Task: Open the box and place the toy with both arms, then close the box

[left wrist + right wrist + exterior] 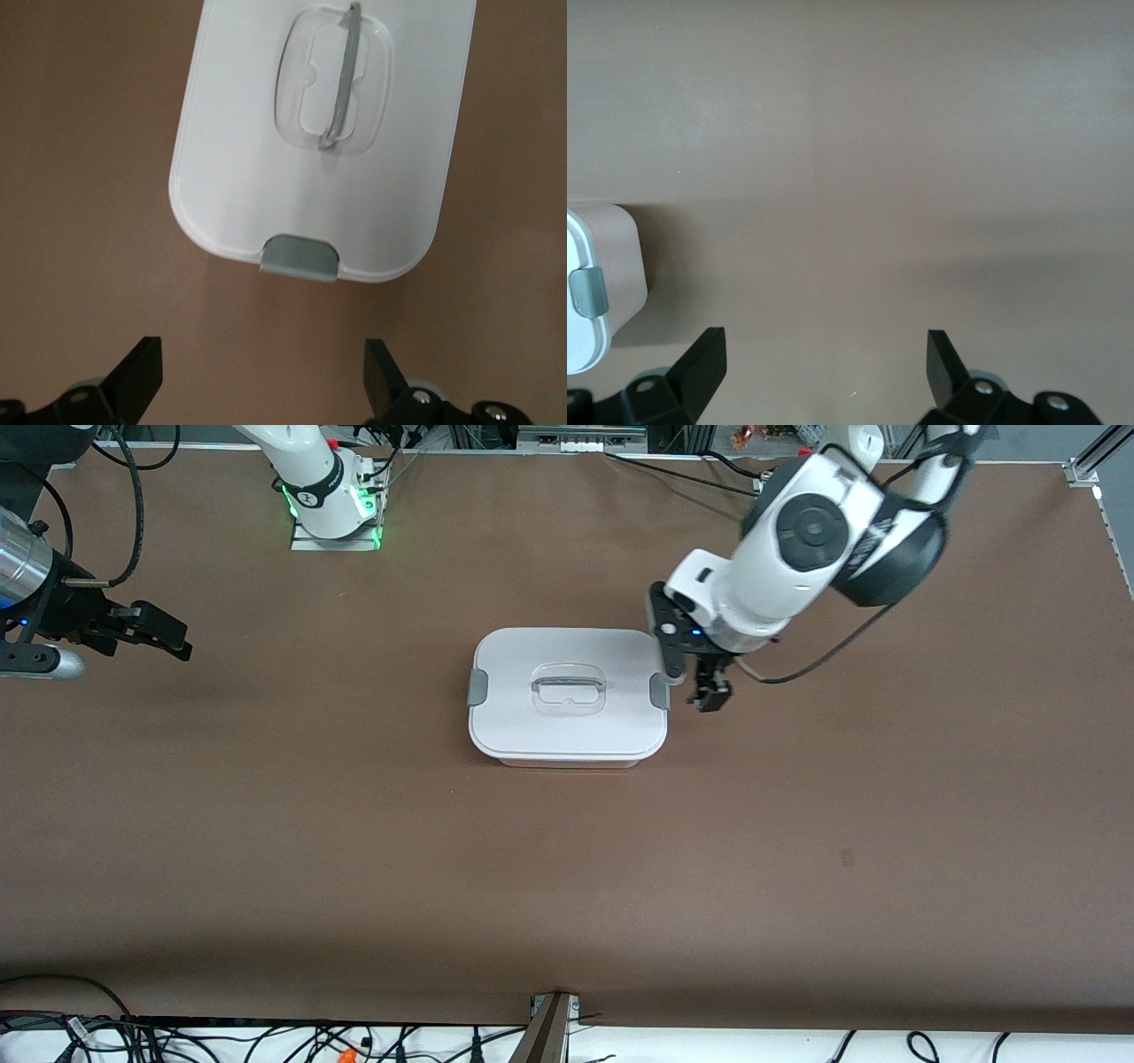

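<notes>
The box stands closed mid-table, its flat white lid carrying a clear recessed handle and a grey clip at each end. My left gripper hangs just off the clip at the left arm's end, open and holding nothing. In the left wrist view, the left gripper has only bare table between its fingers, with the clip and lid ahead. My right gripper waits open over the table at the right arm's end; in its own view, the right gripper sees a box corner. The toy is out of view.
Another arm's base with a green light stands at the table's back edge. Cables and a metal bracket lie below the table edge nearest the front camera. Brown tabletop surrounds the box.
</notes>
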